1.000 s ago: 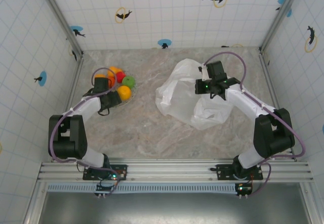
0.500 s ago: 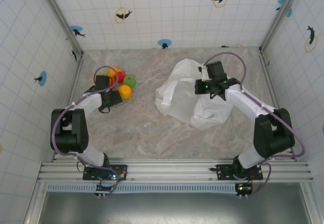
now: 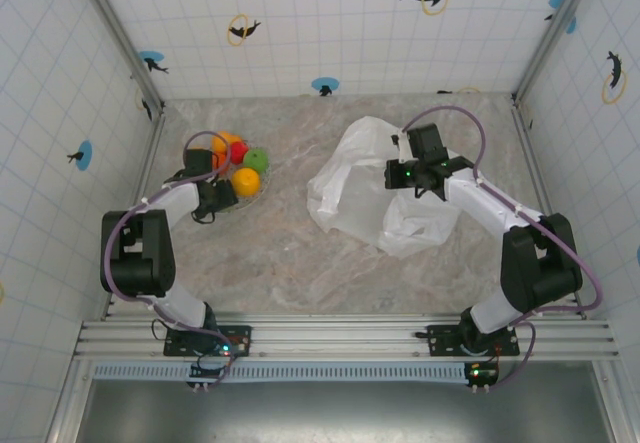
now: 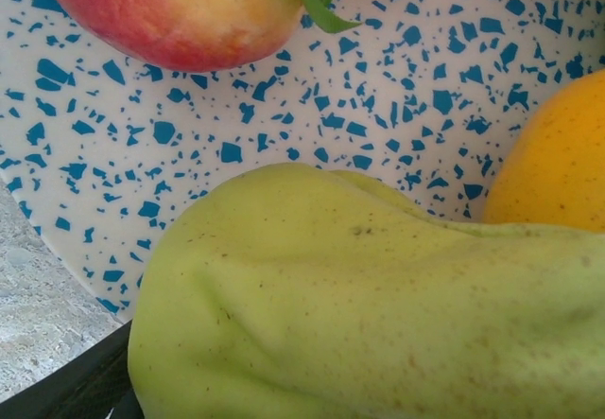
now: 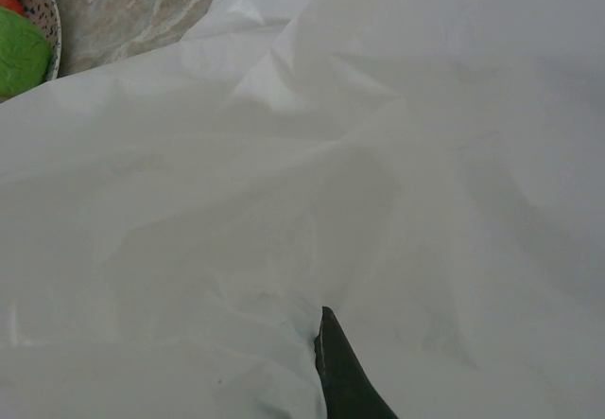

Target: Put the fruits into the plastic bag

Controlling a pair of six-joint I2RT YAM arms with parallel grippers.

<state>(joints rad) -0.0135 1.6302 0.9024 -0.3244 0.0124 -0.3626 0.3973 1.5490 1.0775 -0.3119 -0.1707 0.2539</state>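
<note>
The fruits lie piled on a speckled plate (image 3: 262, 187) at the left: an orange (image 3: 228, 143), a red one (image 3: 239, 151), a green apple (image 3: 257, 158) and another orange (image 3: 246, 181). My left gripper (image 3: 211, 177) reaches down among them. Its wrist view has a yellow-green pear (image 4: 378, 296) pressed close against the camera, with a red fruit (image 4: 180, 12) and an orange (image 4: 558, 154) beyond on the plate (image 4: 378, 88); the jaws are hidden. The plastic bag (image 3: 350, 191) lies crumpled at centre right. My right gripper (image 3: 396, 174) is shut on the bag (image 5: 378, 135), one dark fingertip (image 5: 340, 372) showing in the folds.
Tiled walls with metal corner posts close off the left, right and back. Bare marble tabletop (image 3: 290, 253) lies between plate and bag and toward the arm bases. The green apple (image 5: 19, 55) and plate rim (image 5: 47, 17) show at the top left of the right wrist view.
My left gripper has closed a little among the fruits. The right arm and the bag have stayed put.
</note>
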